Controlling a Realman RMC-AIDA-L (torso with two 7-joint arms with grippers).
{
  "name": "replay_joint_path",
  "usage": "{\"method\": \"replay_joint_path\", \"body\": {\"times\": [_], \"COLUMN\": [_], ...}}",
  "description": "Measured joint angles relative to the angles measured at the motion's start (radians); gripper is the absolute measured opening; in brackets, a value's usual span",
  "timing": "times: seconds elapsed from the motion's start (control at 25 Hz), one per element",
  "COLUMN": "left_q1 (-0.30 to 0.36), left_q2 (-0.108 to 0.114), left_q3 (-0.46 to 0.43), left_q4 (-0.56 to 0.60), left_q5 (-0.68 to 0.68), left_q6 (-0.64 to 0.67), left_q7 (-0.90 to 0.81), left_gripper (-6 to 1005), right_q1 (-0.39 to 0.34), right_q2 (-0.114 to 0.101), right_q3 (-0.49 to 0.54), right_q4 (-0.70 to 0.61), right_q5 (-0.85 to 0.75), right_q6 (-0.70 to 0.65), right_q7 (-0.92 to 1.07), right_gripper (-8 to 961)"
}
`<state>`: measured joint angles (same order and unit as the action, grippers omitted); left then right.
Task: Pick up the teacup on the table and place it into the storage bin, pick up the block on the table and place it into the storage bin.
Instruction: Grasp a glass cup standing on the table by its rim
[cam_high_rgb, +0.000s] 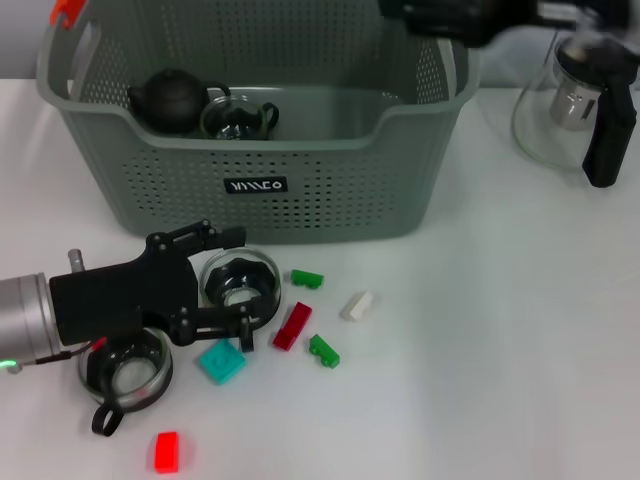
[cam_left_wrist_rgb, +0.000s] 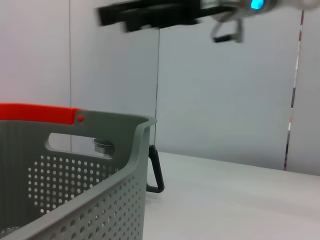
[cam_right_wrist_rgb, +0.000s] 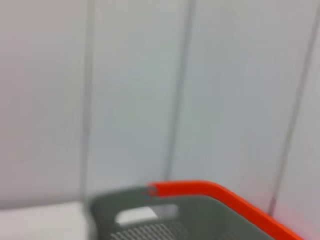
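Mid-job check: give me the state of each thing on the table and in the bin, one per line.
storage bin: upright, holds a dark teapot and a glass cup
left gripper: open above a glass teacup
second teacup: on table
blocks: loose on table
right gripper: above bin
glass pitcher: upright

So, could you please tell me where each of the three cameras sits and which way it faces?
Head view: on the robot's head, looking down at the table, the storage bin and the left gripper above a glass teacup.
Left wrist view: low beside the bin, facing the wall; the right gripper shows overhead.
Right wrist view: above the bin, facing the wall; no body shows.
All three share the bin.
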<state>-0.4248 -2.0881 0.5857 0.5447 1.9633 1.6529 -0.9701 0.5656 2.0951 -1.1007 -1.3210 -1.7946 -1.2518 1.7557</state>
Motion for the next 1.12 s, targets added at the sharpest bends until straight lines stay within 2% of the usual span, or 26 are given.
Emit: {"method": "replay_joint_path", "body": {"times": [0.2,0.32,0.44,0.6,0.72,0.88,1.12], "left_q1": [-0.001,-0.003,-0.005,-0.006,-0.008,-0.02,-0.028], "left_q2": [-0.002,-0.003,-0.004,-0.006,-0.006,-0.005,-0.013], "left_q3": [0.0,0.001,0.004,0.025,0.047,0.065,0.075], "left_q4": [-0.002,-0.004,-0.004,0.003,0.004,0.017,0.115], "left_q5": [-0.003,-0.004,-0.001,0.002,0.004,0.027,0.081], "left_q6": [0.001,0.001,-0.003,-0.003,-0.009,-0.016,-0.007], "left_q7": [0.0,0.0,0.001,0.008,0.025,0.028,0.018], "left_gripper": [861,861,860,860,860,859,858], "right_q1": [-0.144,-0.208,-0.232,-0.232,-0.208,-0.178,-0.141], "right_q2": [0.001,0.001,-0.003,-0.004,-0.004,-0.004,-0.008], "right_q3": [0.013,0.014,0.022,0.061,0.077,0.088,0.137], "right_q4": [0.011,0.032,0.051,0.071,0.114,0.184,0.266], "right_q5": [0.157,0.161,0.119,-0.007,-0.088,-0.147,-0.164], "right_q6": [-0.127,-0.198,-0.287,-0.43,-0.488,-0.503,-0.505], "right_q7": [-0.134,-0.176,-0.192,-0.194,-0.19,-0.184,-0.183], "right_gripper": [632,627,628,628,628,628,628]}}
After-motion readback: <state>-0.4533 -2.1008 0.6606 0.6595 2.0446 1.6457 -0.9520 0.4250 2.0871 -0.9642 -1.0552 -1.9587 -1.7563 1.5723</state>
